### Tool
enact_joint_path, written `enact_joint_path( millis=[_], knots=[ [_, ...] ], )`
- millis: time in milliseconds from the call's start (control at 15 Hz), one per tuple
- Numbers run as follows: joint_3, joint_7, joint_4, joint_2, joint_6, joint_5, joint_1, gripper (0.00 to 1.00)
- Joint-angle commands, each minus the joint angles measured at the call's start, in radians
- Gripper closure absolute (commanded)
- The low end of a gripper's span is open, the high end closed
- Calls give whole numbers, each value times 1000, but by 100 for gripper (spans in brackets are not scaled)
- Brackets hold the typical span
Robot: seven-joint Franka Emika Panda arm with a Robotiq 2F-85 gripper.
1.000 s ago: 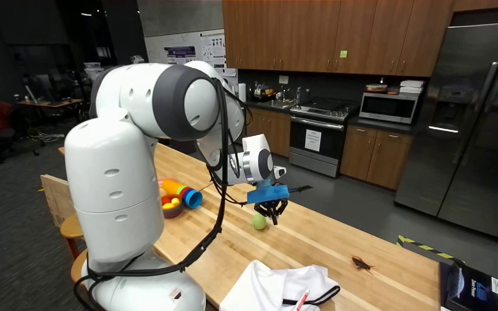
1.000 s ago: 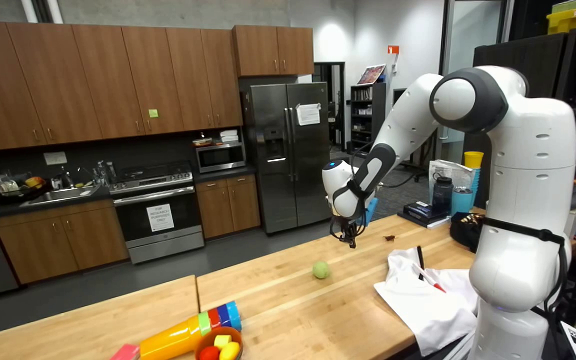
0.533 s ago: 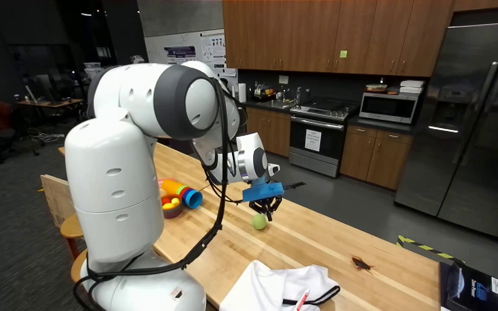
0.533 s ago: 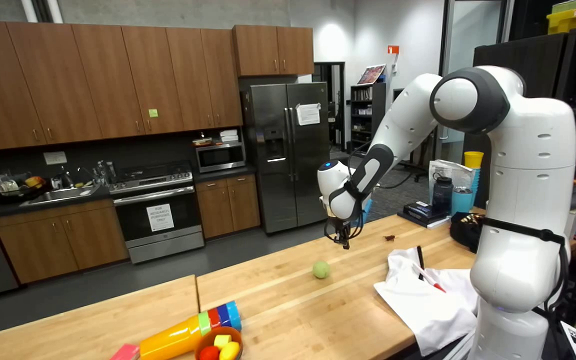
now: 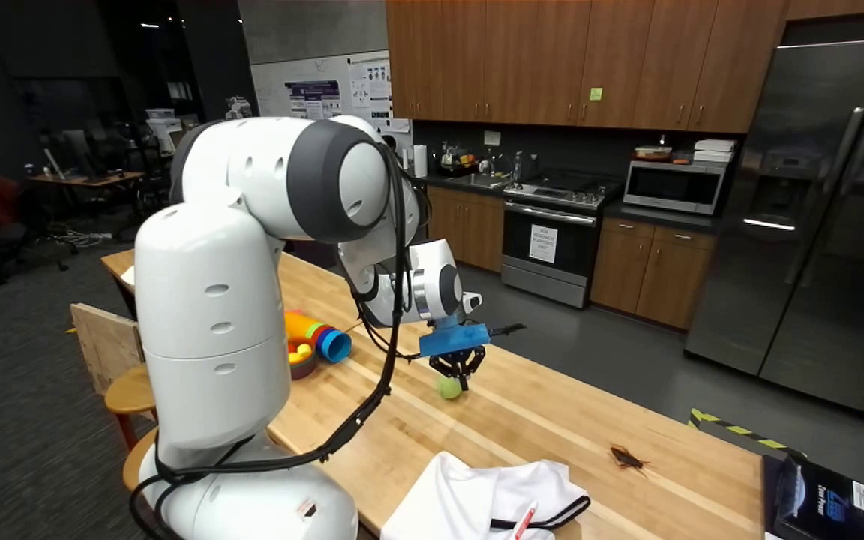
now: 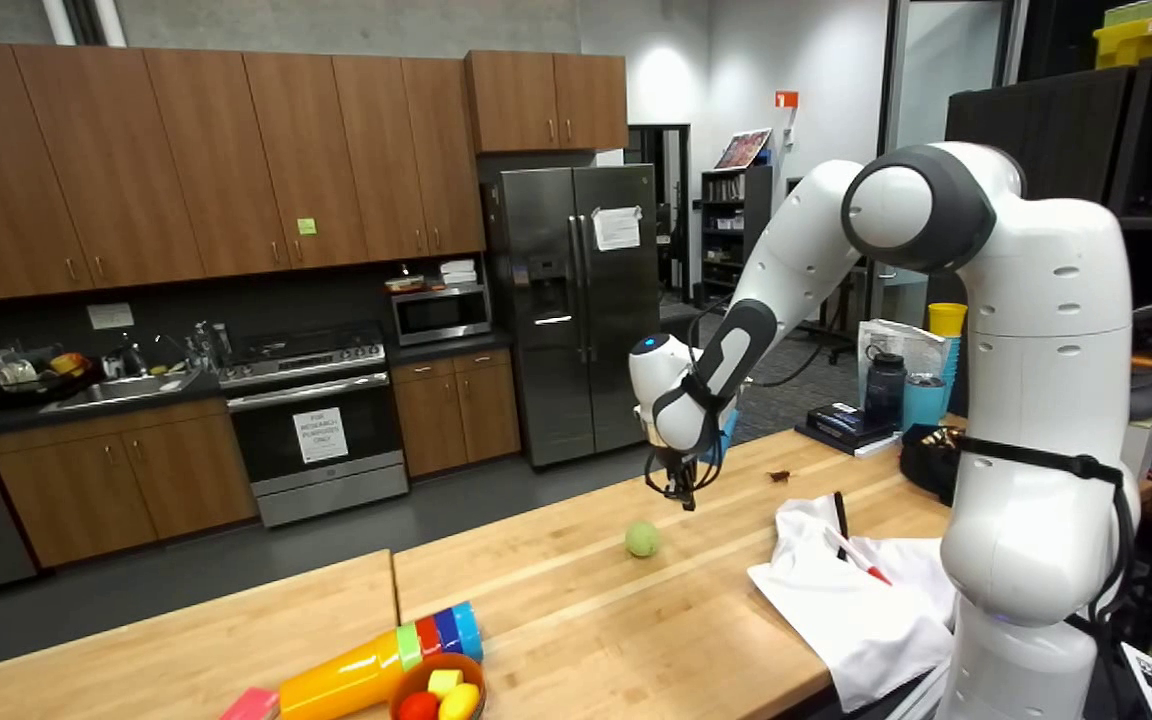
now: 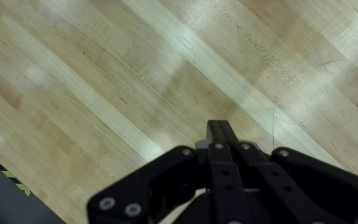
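My gripper (image 7: 218,123) is shut, its two dark fingertips pressed together with nothing between them. Below it in the wrist view lies only bare wooden tabletop (image 7: 113,77). A green ball (image 6: 642,539) rests on the table close by. In an exterior view the gripper (image 5: 463,384) partly overlaps the ball (image 5: 447,388), while in an exterior view the gripper (image 6: 688,503) appears above and to the right of it, apart. The ball is out of the wrist view. The fingertips do not touch the table; they are above it, though how far is hard to tell.
A white cloth (image 5: 469,495) with a red-and-white pen (image 5: 524,523) lies near the robot base. Stacked coloured cups (image 6: 366,675) and a bowl (image 6: 476,690) of toy pieces are on the table. A brown insect-like object (image 5: 628,457) and a black box (image 5: 826,499) lie farther along.
The gripper has shifted left in both exterior views, then dipped a little lower. It has stayed shut. The ball, cloth and cups have not moved.
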Motion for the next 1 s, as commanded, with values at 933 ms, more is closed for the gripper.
enact_joint_path(
  millis=[933],
  knots=[
    [-43, 24, 89, 163, 168, -52, 21, 100]
  ],
)
